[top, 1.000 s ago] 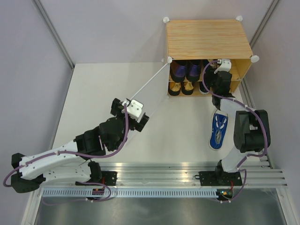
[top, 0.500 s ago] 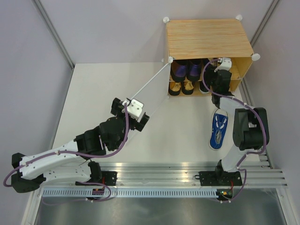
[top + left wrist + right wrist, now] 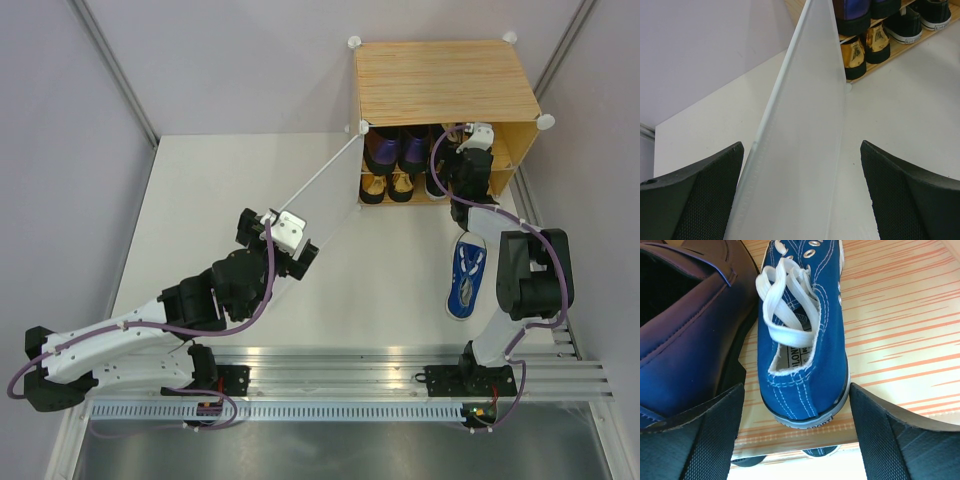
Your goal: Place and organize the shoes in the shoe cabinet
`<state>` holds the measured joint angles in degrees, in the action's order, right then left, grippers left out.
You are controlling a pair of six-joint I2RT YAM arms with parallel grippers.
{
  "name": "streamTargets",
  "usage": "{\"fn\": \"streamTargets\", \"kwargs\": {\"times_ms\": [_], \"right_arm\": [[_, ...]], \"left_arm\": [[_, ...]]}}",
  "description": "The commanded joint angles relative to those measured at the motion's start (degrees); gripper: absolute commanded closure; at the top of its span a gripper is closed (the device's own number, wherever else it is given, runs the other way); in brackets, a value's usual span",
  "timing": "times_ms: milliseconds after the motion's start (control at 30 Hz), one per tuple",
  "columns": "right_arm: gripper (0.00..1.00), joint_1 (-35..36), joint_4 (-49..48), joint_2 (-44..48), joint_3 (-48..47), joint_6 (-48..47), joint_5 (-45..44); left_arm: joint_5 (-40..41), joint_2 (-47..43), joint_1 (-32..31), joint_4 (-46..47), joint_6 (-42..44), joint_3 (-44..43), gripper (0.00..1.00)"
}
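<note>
The shoe cabinet [image 3: 440,80] stands at the back right with its white door [image 3: 325,180] swung open. Purple dress shoes [image 3: 395,150] sit on the upper shelf. Gold shoes [image 3: 385,187] and black shoes [image 3: 435,186] sit on the lower shelf. My right gripper [image 3: 470,150] reaches into the upper shelf. In the right wrist view it [image 3: 797,440] is open, its fingers on either side of the heel of a blue sneaker [image 3: 800,340] without touching it. The sneaker rests beside a purple shoe [image 3: 685,330]. The other blue sneaker [image 3: 465,275] lies on the table. My left gripper [image 3: 800,200] is open astride the door's edge [image 3: 805,150].
The table [image 3: 220,200] has purple walls on the left and right. A metal rail [image 3: 350,380] runs along the near edge by the arm bases. In the left wrist view the gold shoes [image 3: 860,52] and black shoes [image 3: 907,27] show past the door.
My right wrist has edged very slightly deeper into the upper shelf and the cabinet has shifted a touch. The left arm and door have not moved.
</note>
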<state>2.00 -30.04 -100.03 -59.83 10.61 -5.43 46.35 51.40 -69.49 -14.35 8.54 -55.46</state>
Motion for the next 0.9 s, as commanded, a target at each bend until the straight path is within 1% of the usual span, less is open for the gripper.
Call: {"fn": "streamTargets", "kwargs": {"times_ms": [0, 67, 333, 467, 567, 600, 700, 867], "right_arm": [[0.12, 1.43, 1.83, 0.53, -2.75, -2.61, 5.78], [0.13, 1.43, 2.18, 1.06, -2.48, -2.88, 5.87], [0.25, 1.43, 3.76, 2.56, -2.48, -3.58, 6.13], [0.26, 1.52, 4.55, 3.08, -2.31, -3.58, 6.05], [0.23, 1.43, 4.9, 4.05, -1.78, -3.49, 5.78], [0.19, 1.34, 4.99, 4.75, -1.69, -3.41, 5.78], [0.13, 1.43, 6.83, 7.11, -1.34, -2.79, 2.63], [0.1, 1.34, 10.25, 12.04, 0.15, -1.48, -0.45]], "left_arm": [[-0.29, 0.11, 0.32, -0.24, 1.13, -1.49, 0.0], [-0.21, 0.02, 0.32, -0.24, 1.13, -1.49, 0.0], [0.06, 0.11, 0.5, -0.15, 1.22, -1.49, 0.0], [0.15, -0.07, 0.5, -0.15, 1.22, -1.58, 0.0], [0.23, -0.07, 0.59, -0.24, 1.31, -1.4, 0.0], [0.15, -0.07, 0.59, -0.24, 1.4, -1.49, 0.0], [0.32, -0.07, 0.59, -0.24, 1.22, -1.49, 0.0], [0.32, -0.16, 0.59, -0.24, 1.22, -1.49, 0.01]]}}
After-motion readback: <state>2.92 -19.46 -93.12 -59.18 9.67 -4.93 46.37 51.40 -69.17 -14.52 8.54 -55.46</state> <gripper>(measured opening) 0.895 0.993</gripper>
